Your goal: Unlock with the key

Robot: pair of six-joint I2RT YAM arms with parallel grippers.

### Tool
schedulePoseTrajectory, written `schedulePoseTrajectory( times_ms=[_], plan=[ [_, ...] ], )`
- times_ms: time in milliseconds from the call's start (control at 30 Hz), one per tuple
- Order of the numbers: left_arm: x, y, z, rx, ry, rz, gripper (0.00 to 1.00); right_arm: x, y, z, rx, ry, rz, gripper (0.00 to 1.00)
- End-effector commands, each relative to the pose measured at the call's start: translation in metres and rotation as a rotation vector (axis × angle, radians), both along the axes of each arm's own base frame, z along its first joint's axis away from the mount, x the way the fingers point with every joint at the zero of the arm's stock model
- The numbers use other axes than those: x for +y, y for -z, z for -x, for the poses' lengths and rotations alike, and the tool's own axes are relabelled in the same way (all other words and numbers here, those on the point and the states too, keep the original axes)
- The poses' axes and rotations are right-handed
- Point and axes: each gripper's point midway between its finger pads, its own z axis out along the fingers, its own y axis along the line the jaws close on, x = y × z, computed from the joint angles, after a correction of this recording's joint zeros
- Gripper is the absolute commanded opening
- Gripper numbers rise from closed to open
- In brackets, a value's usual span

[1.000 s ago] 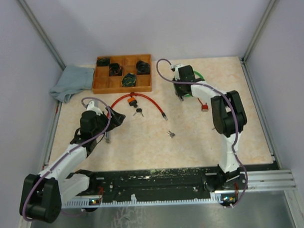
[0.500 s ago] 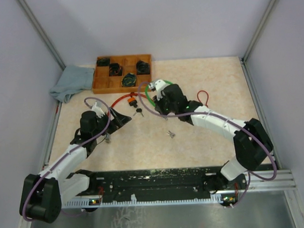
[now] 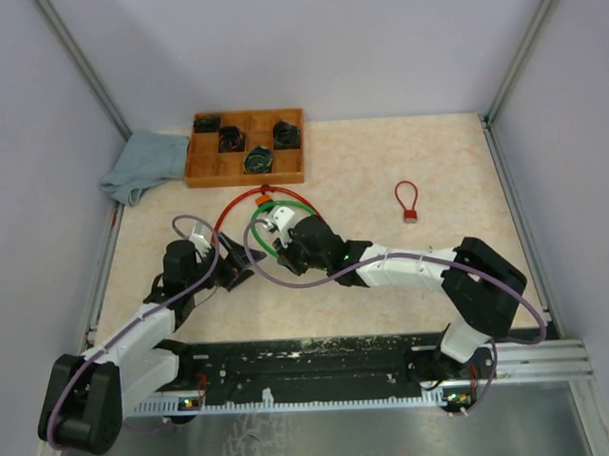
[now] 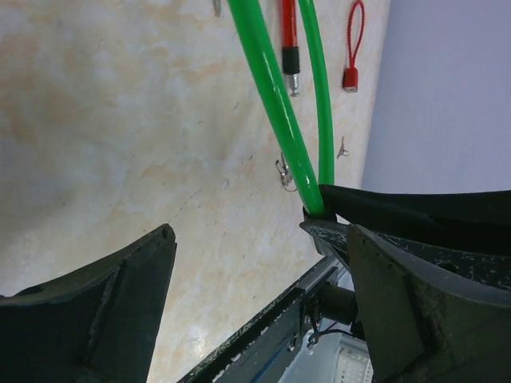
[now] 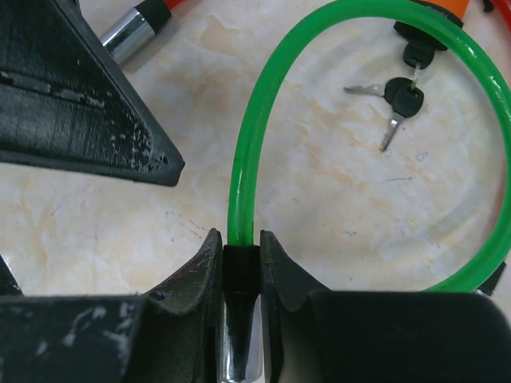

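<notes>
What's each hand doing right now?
Left hand: open, holding nothing.
Right hand: closed on the end of the green cable.

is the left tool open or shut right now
Open: the left tool has its fingers wide apart in the wrist view, gripping nothing.

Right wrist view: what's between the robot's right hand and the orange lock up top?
Some black keys lie there, near the orange lock, inside the green cable loop that the right hand grips; the right wrist view shows them.
</notes>
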Motion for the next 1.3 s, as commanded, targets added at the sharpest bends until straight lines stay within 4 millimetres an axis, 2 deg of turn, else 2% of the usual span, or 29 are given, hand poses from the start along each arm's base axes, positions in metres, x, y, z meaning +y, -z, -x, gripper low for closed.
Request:
schedulePoseTrajectory(
  times_ms=[0,67,100,167,300,400,500,567,667,733,867,1100,1267],
  plan=[
    [-0.004,0.006,0.008,0.042,0.0,0.052,0.9,0.031,-0.021,-0.007,-0.054,-0.003,-0.152,0.0],
    [-0.005,0.01,0.009,0.058,0.007,0.05,0.89,0.034,-0.011,-0.005,-0.03,-0.008,-0.142,0.0],
    [-0.005,0.011,0.008,0.062,0.008,0.046,0.89,0.035,0.005,-0.003,-0.002,-0.011,-0.113,0.0],
    [-0.004,0.015,0.008,0.067,0.004,0.029,0.89,0.035,0.021,0.001,0.032,-0.012,-0.082,0.0],
    [-0.001,0.021,0.007,0.075,-0.007,-0.003,0.89,0.035,0.042,0.01,0.086,-0.031,-0.045,0.0],
    [-0.001,0.024,0.006,0.084,-0.005,-0.022,0.89,0.031,0.055,0.016,0.124,-0.035,-0.007,0.06],
    [0.0,0.026,0.006,0.091,-0.002,-0.04,0.89,0.028,0.055,0.021,0.153,-0.048,0.024,0.19],
    [0.0,0.026,0.006,0.09,-0.002,-0.052,0.89,0.024,0.048,0.024,0.157,-0.05,0.027,0.28],
    [0.0,0.025,0.005,0.081,-0.002,-0.074,0.89,0.014,0.036,0.029,0.152,-0.053,0.034,0.37],
    [-0.001,0.022,0.003,0.07,-0.001,-0.088,0.89,0.003,0.024,0.03,0.137,-0.039,0.042,0.41],
    [-0.004,0.017,0.003,0.055,0.008,-0.11,0.88,-0.032,0.023,0.025,0.151,0.061,0.112,0.45],
    [-0.015,0.009,0.001,0.026,0.036,-0.148,0.88,-0.109,0.043,0.02,0.291,0.274,0.214,0.47],
    [-0.021,0.004,0.001,0.006,0.044,-0.17,0.88,-0.137,0.052,0.019,0.348,0.361,0.232,0.48]
  ],
)
